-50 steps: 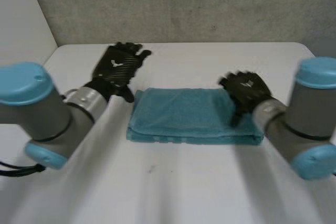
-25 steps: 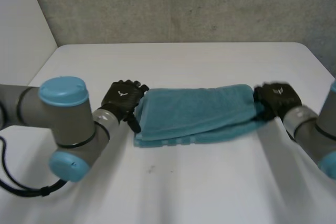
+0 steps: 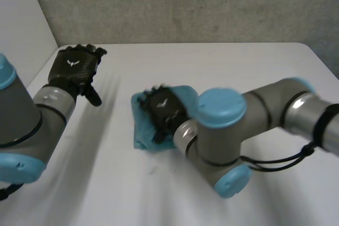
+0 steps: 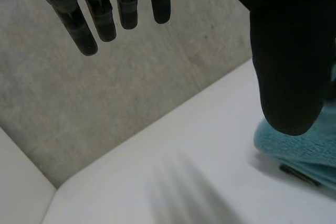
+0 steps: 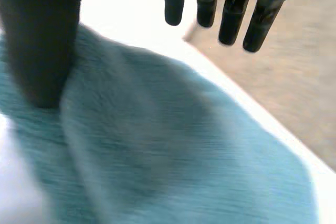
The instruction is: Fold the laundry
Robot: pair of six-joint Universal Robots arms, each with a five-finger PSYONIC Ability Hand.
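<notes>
When looking down from the head view, picking out the teal towel (image 3: 143, 138) straight away: centre of the frame, on the white table (image 3: 238, 67), doubled over into a thick, lumpy packet. Right hand (image 3: 164, 110) sweeping quickly over it. Left hand (image 3: 74, 66) up in the upper left, well apart from the cloth, fingers stretched out, holding nothing.

Over to the left wrist view: fingers (image 4: 86, 30) straight and spread, thumb (image 4: 286, 77) hanging free, nothing between them. Just beside the thumb, a teal edge of towel (image 4: 294, 150), lying in layers.

Now the right wrist view: fingers (image 5: 231, 19) straight, not curled into the fabric; thumb (image 5: 42, 51) down against the pile. Towel (image 5: 184, 156) under the palm, fuzzy terry, softly humped.

Handling, by the look of it: light, limp, a bit springy, not slippery, nothing fragile. Likely to puff open if let go carelessly. Best taken by pinching a corner or a folded edge through all layers, not the middle.
</notes>
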